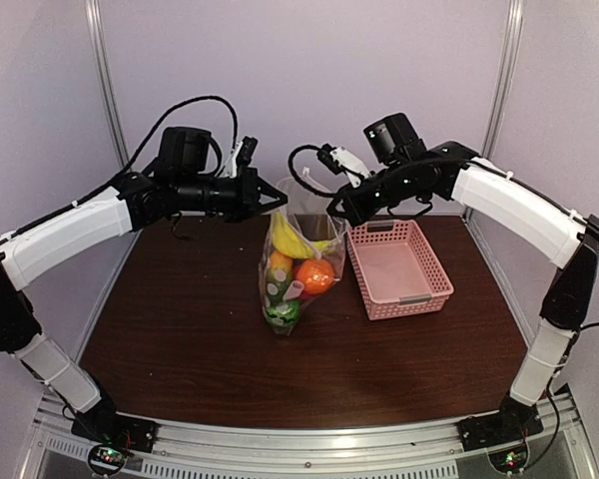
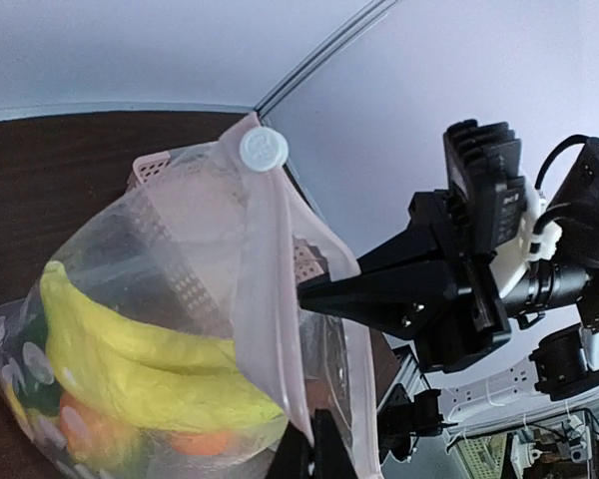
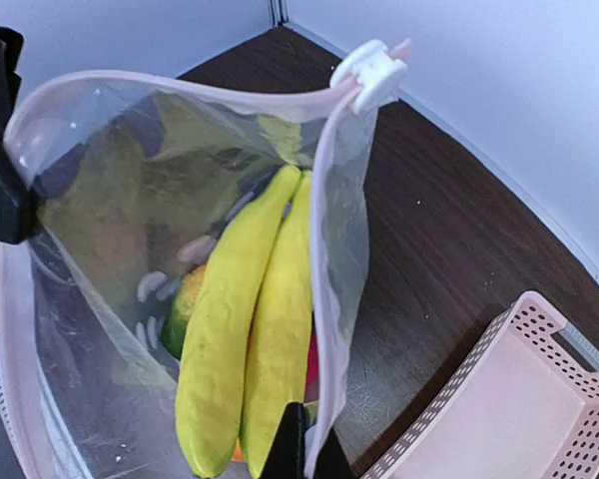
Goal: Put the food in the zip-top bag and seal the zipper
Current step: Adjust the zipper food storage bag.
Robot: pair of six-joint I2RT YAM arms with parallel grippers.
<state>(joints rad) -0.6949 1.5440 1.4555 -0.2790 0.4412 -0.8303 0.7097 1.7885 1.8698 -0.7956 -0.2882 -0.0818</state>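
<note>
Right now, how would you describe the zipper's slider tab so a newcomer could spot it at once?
On the dark wooden table, left of the pink basket, stands the clear zip-top bag of toy food. Follow its pinkish zipper strip to the top corner: the slider is the only small round white button there.

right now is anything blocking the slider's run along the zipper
No food: the banana bunch sits below the zipper. But the right gripper and left gripper each pinch a lip ahead of the slider.
</note>
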